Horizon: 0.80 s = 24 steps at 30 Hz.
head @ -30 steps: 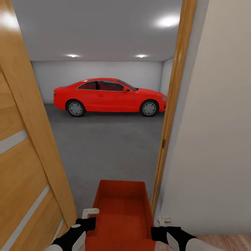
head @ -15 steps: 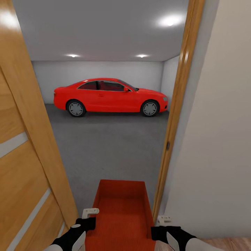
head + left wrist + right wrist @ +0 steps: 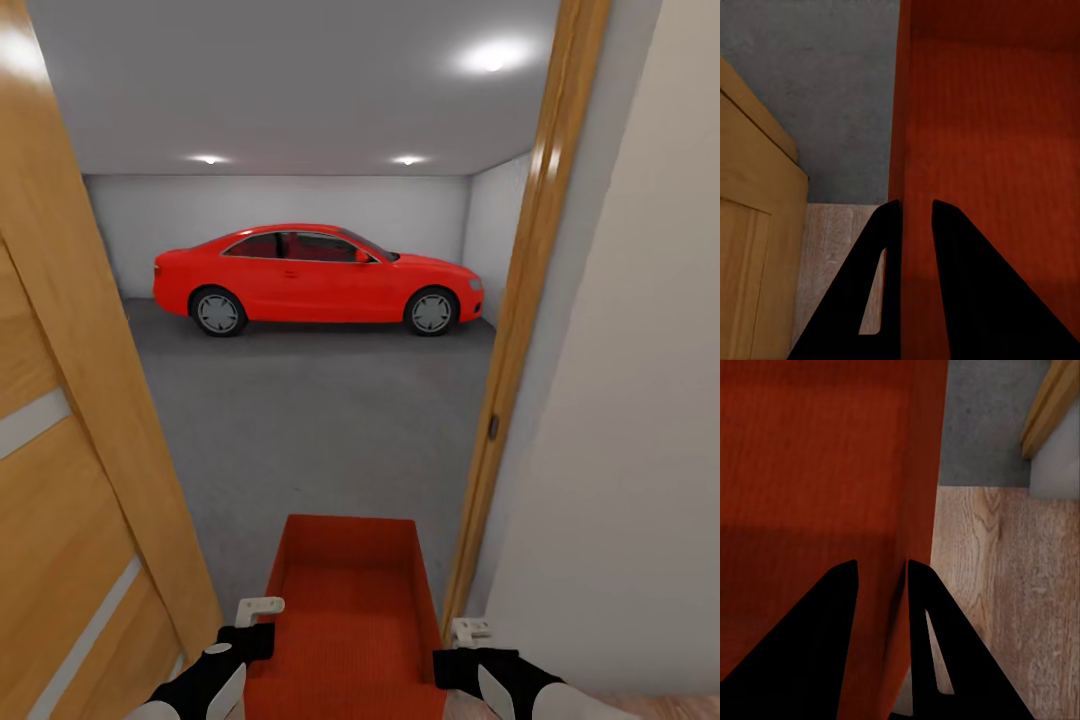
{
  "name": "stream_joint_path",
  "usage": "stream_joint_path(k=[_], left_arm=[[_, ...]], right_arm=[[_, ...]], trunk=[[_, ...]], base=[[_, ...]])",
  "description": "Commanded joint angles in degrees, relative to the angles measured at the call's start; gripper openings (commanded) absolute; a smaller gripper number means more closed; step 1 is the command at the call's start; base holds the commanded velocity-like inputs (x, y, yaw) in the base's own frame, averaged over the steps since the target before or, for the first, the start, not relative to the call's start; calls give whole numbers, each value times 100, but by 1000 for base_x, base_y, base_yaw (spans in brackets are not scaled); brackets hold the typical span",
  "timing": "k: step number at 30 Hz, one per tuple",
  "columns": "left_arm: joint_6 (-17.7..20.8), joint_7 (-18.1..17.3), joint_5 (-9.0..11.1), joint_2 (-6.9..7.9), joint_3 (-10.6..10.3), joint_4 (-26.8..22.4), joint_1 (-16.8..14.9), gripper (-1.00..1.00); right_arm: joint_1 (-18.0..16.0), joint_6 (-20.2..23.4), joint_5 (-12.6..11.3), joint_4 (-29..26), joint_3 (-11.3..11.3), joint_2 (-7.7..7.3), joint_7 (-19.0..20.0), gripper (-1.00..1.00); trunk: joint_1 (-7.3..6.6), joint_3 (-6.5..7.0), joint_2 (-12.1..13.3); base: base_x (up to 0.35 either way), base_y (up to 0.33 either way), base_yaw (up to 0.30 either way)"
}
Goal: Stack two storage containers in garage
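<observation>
The robot stood in a doorway, and one storage container (image 3: pixel 345 620) was carried in front of the trunk, betw. the two arms, its long side pointing ahead into the garage (image 3: pixel 300 200). The left gripper (image 3: pixel 915 210) was clamped on the container's left wall: in the left wrist view one black finger sat outside the wall and the other inside, w/ the thin orange-red wall betw. them. The right gripper (image 3: pixel 882 570) was clamped in the same way on the right wall, one finger each side. In the head view the far end of the container was already over the dark grey floor (image 3: pixel 320 420) of the garage, while the near end was by the grippers at the bottom edge. The light wood plank floor (image 3: pixel 997 585) lay under the right gripper, just beside the container. An open wood door (image 3: pixel 70 450) was at the left and a wood door frame (image 3: pixel 520 330) w/ a pale wall (image 3: pixel 620 450) at the right. Far inside, a red car (image 3: pixel 315 275) stood side-on near the back wall, under ceiling spotlights (image 3: pixel 487 60).
</observation>
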Motion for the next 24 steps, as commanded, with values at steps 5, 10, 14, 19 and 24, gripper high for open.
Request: stream_joint_path(k=[5, 10, 14, 19, 24], left_arm=[[7, -134, 133, 6, -177, 17, 0, -100], [7, -138, 133, 6, -177, 17, 0, -100], [7, -136, 133, 6, -177, 17, 0, -100], [7, -134, 133, 6, -177, 17, 0, -100], [7, -134, 133, 6, -177, 17, 0, -100]], right_arm=[[-4, -88, 23, -313, -94, -168, 25, -100], [-4, -88, 23, -313, -94, -170, 25, -100], [-4, -88, 23, -313, -94, -169, 25, -100], [-4, -88, 23, -313, -94, -166, 24, -100], [-4, -88, 23, -313, -94, -167, 23, -100]], trunk=[[2, -8, -6], [2, -8, -6], [2, -8, -6], [2, -8, -6], [2, -8, -6]], base=[[83, 19, 0], [123, 35, 0], [166, 83, 0], [53, 81, 0], [18, 41, 0]])
